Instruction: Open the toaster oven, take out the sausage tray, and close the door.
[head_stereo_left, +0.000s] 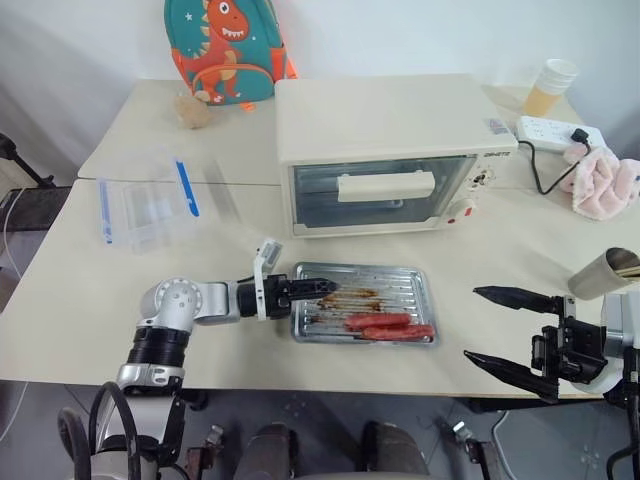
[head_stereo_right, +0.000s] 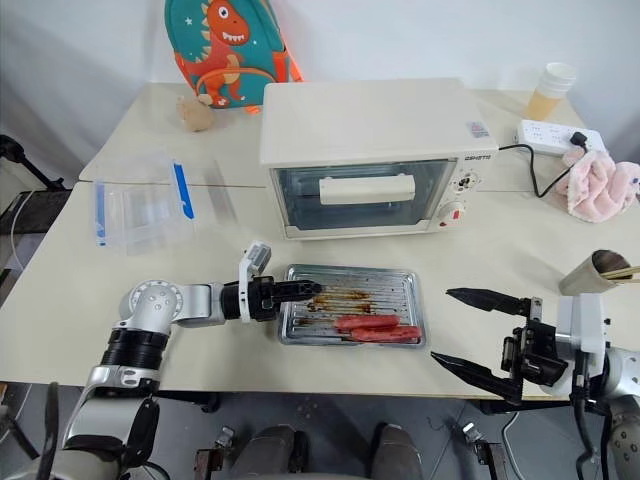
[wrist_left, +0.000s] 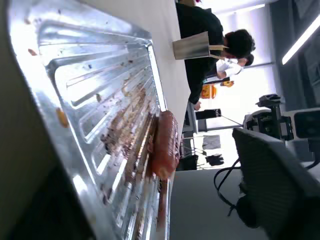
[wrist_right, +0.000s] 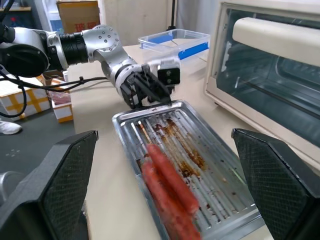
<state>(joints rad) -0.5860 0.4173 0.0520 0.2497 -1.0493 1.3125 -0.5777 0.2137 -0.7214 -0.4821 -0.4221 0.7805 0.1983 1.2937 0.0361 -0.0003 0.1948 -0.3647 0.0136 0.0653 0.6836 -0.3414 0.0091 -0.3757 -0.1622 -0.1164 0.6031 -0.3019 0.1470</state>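
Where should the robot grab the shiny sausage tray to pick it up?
Probably the sausage tray by its raised short rim on the robot's left, coming in level from that side. That rim is thin, and the sausages lie away from it, near the front edge.

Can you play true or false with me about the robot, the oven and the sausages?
1. The sausage tray is sitting on the table in front of the toaster oven. True.
2. The oven door is hanging wide open. False: it is closed, with its handle flat against the front.
3. The left claw is at the left end of the tray. True.
4. The right claw is squeezing a sausage. False: it is open with nothing in it, off to the right of the tray.
5. The sausages lie along the near side of the tray. True.
6. The dinosaur backpack is lying on top of the oven. False: it stands at the back of the table, behind the oven and to its left.
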